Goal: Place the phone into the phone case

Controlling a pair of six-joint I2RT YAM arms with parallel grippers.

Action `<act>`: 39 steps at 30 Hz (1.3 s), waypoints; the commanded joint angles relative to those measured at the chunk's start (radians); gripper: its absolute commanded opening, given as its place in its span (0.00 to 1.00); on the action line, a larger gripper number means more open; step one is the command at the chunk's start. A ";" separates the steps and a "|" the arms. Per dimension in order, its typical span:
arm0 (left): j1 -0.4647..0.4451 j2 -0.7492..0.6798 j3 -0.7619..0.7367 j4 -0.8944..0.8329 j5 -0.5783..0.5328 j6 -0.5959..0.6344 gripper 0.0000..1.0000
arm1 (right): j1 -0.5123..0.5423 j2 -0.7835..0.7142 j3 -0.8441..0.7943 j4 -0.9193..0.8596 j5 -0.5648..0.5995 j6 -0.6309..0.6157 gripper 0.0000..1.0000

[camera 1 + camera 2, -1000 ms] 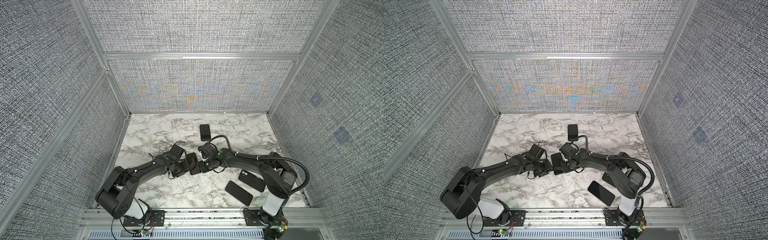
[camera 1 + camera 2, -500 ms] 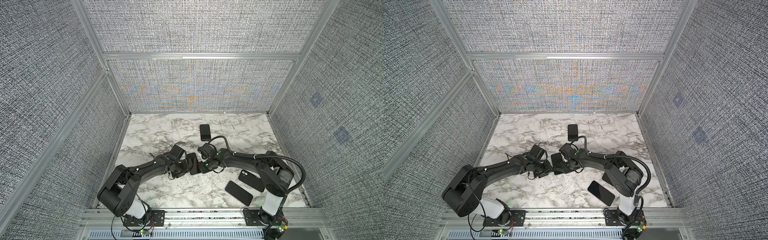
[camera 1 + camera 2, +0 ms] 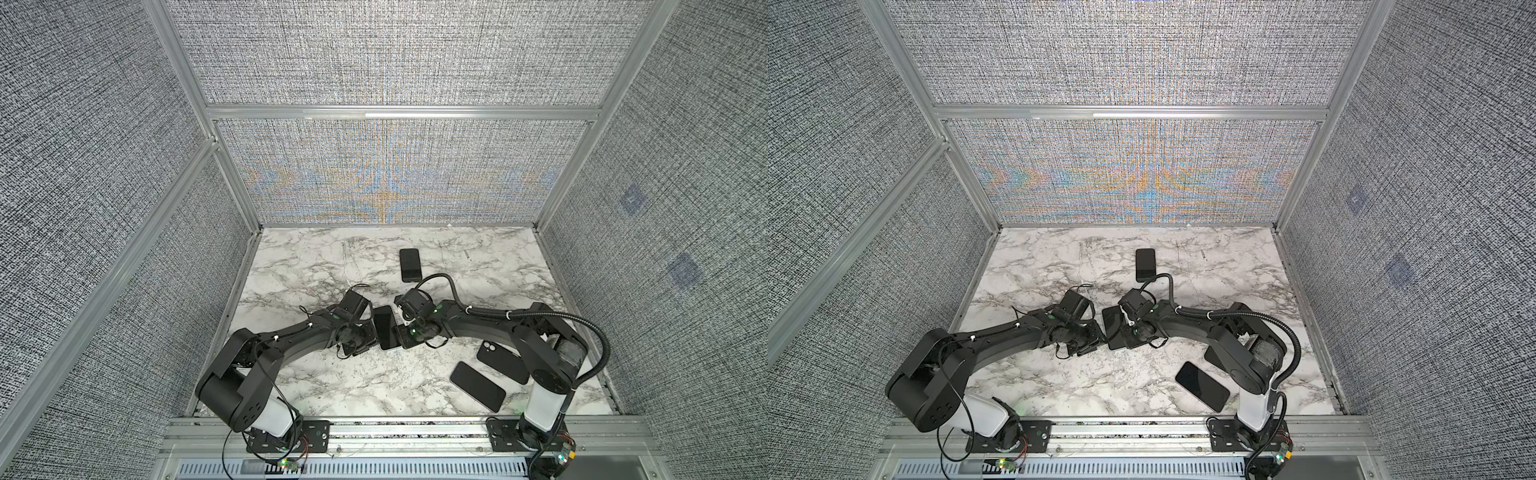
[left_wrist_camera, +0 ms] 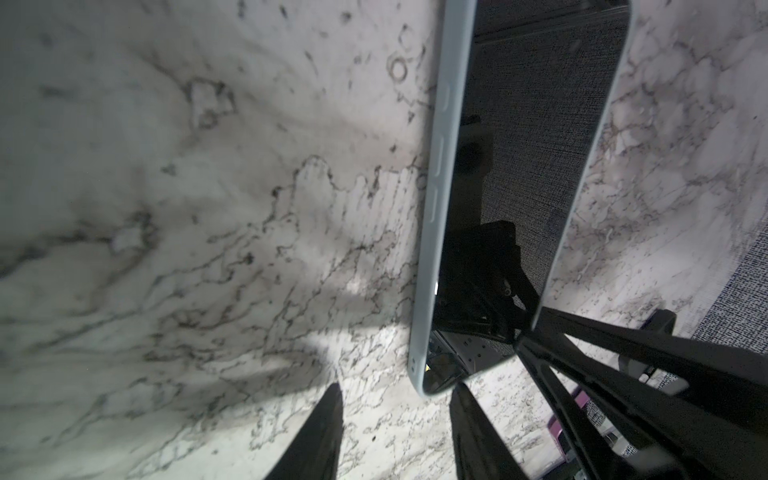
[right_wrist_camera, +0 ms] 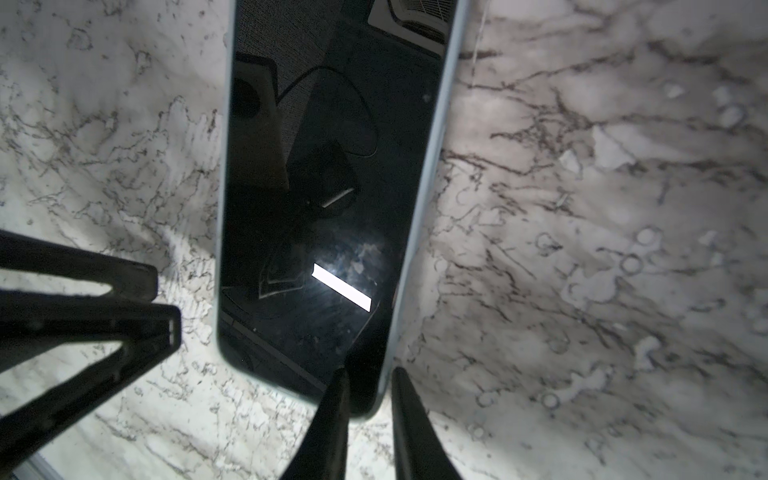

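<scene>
Black and narrow-set, the right gripper (image 5: 370,376) straddles a long edge of the pale blue-grey phone case (image 4: 434,208) near a corner, not yet gripping, one finger over the glass, one outside the rim. Facing it, the left gripper (image 4: 397,388) has its jaws apart and holds nothing, the neighbouring corner of the case just ahead of its tips. Within the case lies the phone (image 4: 540,137), screen up, flat on the marble table (image 4: 187,216), midway between both arms. Pale rim shows along both long sides, so insertion looks largely done; whether every corner is snapped home I cannot tell, and a final press may be left.
</scene>
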 commanded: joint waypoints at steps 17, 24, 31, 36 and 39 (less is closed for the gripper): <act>0.174 -0.138 -0.042 -0.113 -0.010 0.124 0.75 | 0.035 0.103 0.256 -0.155 0.069 -0.013 0.75; 0.205 -0.135 -0.055 -0.101 0.006 0.152 0.89 | 0.050 0.185 0.351 -0.216 0.128 -0.008 0.96; 0.223 -0.131 -0.082 -0.077 0.026 0.159 0.92 | 0.056 0.234 0.392 -0.253 0.165 0.034 0.98; 0.231 -0.135 -0.096 -0.065 0.030 0.157 0.92 | 0.063 0.253 0.402 -0.252 0.161 0.033 0.96; 0.233 -0.132 -0.103 -0.054 0.035 0.155 0.92 | 0.066 0.268 0.410 -0.251 0.160 0.030 0.94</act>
